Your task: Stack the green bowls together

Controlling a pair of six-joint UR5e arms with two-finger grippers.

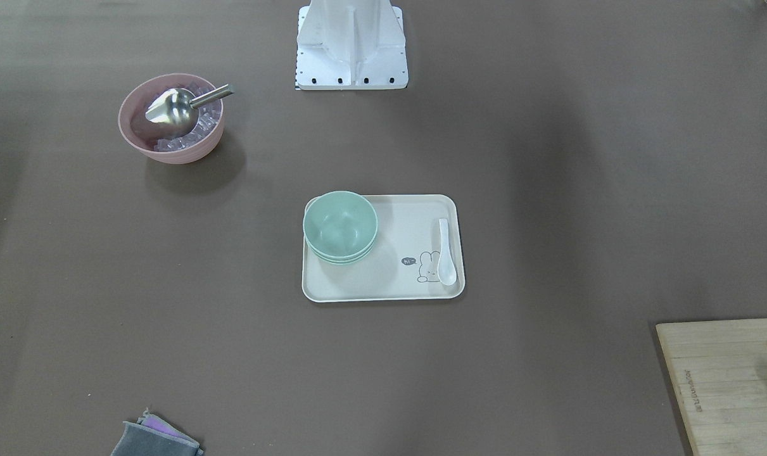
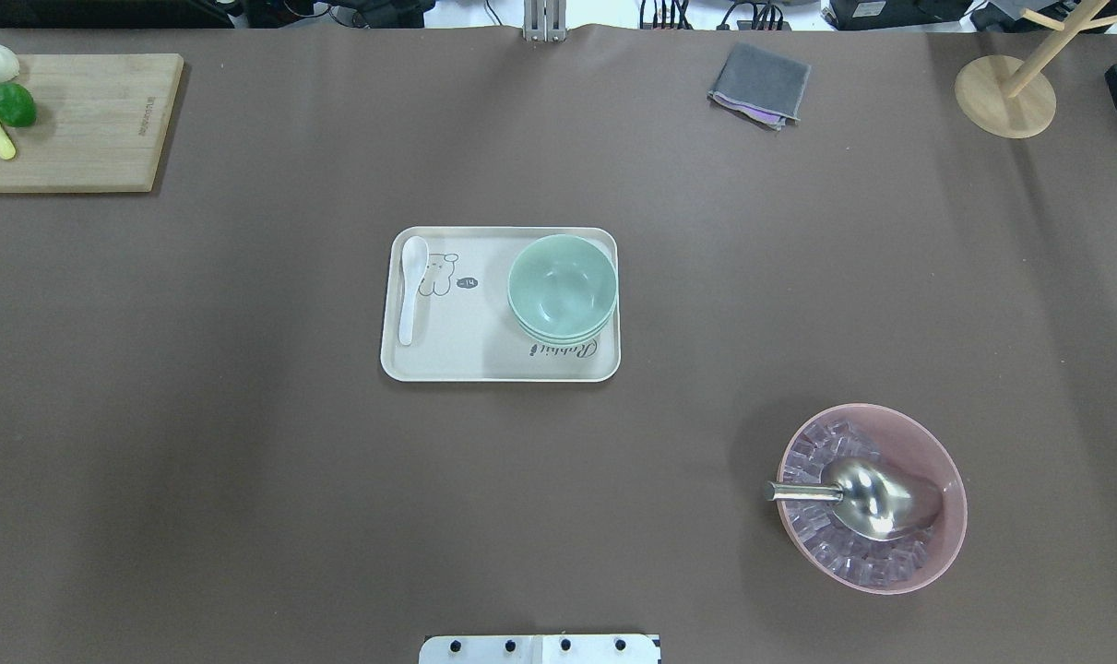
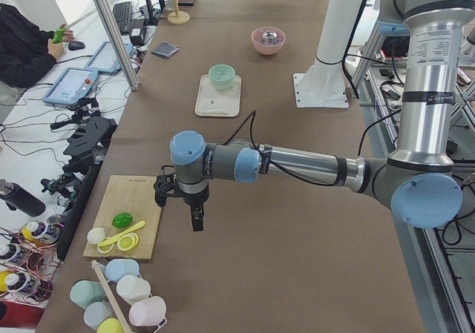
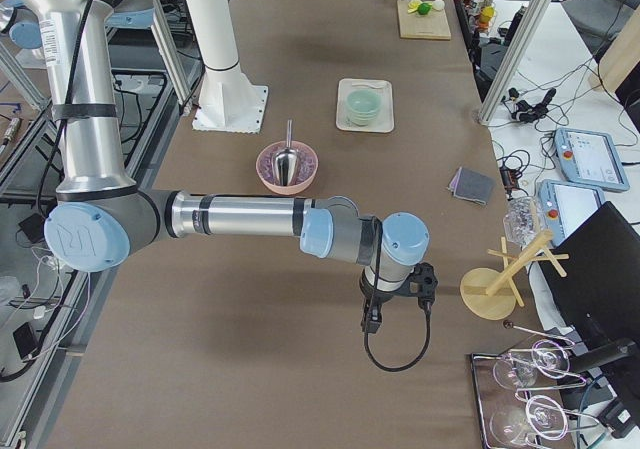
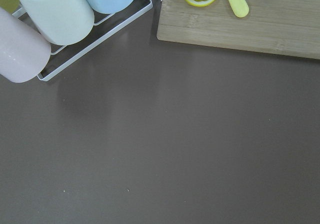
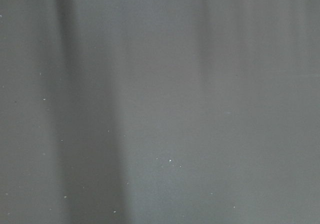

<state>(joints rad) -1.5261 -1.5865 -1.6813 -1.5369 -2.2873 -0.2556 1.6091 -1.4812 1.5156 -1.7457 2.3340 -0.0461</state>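
The green bowls [image 1: 340, 225] sit nested in one stack at one end of a cream tray [image 1: 389, 278]. They also show in the overhead view [image 2: 563, 288] and small in both side views [image 3: 221, 74] [image 4: 364, 102]. My left gripper [image 3: 197, 218] hangs over bare table beside a cutting board, far from the tray. My right gripper [image 4: 372, 319] hangs over bare table at the other end, also far from the tray. Both show only in side views, and both are open. The wrist views show no fingers.
A white spoon [image 2: 411, 286] lies on the tray's other end. A pink bowl [image 2: 945, 544] holds ice cubes and a metal scoop [image 2: 872, 498]. A cutting board [image 2: 88, 120] with lime and lemon, a grey cloth [image 2: 759, 85], a wooden stand [image 2: 1005, 92] and racked cups [image 5: 52, 12] sit at the edges.
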